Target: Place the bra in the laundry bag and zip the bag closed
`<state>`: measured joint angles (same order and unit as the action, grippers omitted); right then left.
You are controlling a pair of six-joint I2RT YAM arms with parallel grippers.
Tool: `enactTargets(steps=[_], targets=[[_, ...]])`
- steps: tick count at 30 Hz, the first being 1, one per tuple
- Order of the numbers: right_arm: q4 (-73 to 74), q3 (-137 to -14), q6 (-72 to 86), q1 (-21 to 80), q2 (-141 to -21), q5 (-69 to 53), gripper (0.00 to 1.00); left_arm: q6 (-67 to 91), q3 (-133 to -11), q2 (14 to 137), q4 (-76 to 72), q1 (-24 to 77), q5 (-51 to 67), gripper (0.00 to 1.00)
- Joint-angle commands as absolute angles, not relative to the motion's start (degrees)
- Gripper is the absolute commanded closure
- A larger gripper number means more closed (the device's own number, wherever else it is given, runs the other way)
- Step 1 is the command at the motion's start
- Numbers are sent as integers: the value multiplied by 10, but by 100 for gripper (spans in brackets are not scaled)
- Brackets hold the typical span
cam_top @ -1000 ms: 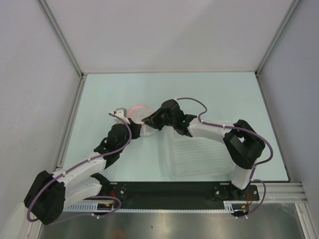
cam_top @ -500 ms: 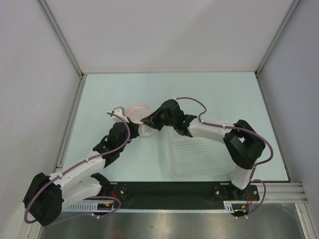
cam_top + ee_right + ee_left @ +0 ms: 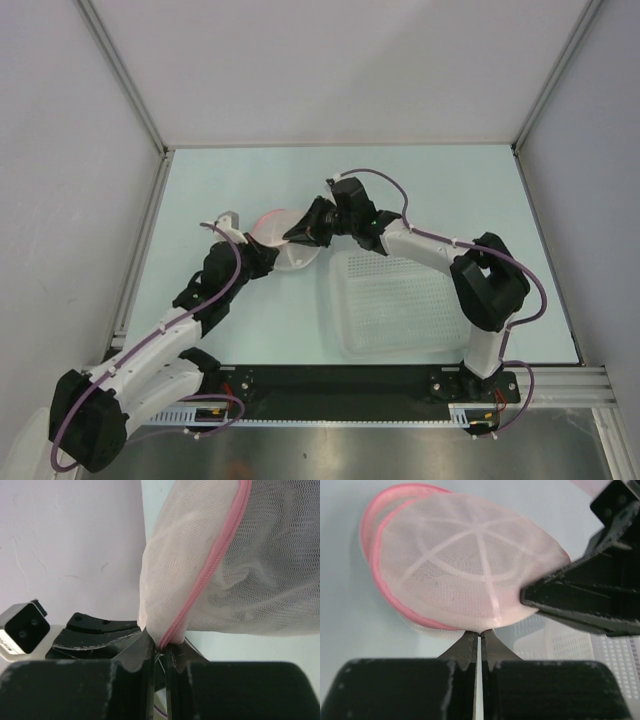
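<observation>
The laundry bag (image 3: pixel 284 243), a round white mesh pouch with pink zipper trim, is held off the table between both grippers. My left gripper (image 3: pixel 266 257) is shut on the bag's lower edge, seen close in the left wrist view (image 3: pixel 480 633) under the bag (image 3: pixel 465 575). My right gripper (image 3: pixel 300 233) is shut on the bag's pink zipper seam, seen in the right wrist view (image 3: pixel 163 647) below the bag (image 3: pixel 250 570). The right fingers (image 3: pixel 580 597) show at the bag's right side. The bra shows in no view.
A white perforated plastic basket (image 3: pixel 400 305) lies on the pale green table to the right of the bag and shows in the left wrist view (image 3: pixel 575 647). Grey walls with metal frame rails enclose the table.
Both grippers have lifted the bag slightly, with little sideways movement. The left arm has moved only slightly and the right wrist has turned. Both stay shut on the bag.
</observation>
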<state>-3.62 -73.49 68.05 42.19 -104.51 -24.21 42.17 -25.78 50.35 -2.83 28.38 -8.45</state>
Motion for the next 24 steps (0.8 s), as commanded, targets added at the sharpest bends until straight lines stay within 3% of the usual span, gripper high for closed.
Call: enactTargets(steps=[1,2,8,11,18,19,20,21,24], targets=[[54,-775,555,365,-1055,-229,96,367,-280,503,2,252,-67,100],[61,-778,543,364,-1050,-221,79,359,-286,509,2,252,-49,100],[146,-766,480,384,-1007,-144,33,342,-308,552,-76,253,97,100],[124,-707,495,406,-943,-97,25,337,-332,590,-72,252,141,100],[97,-644,535,462,-860,-34,24,336,-350,613,-65,253,217,100],[111,-652,511,469,-850,-19,23,332,-352,613,-58,252,222,100],[126,-657,449,475,-847,-1,11,328,-357,610,-45,253,226,100],[121,-657,402,479,-843,-1,8,324,-367,608,-14,252,230,100],[136,-666,228,477,-826,-32,8,299,-398,606,70,253,236,100]])
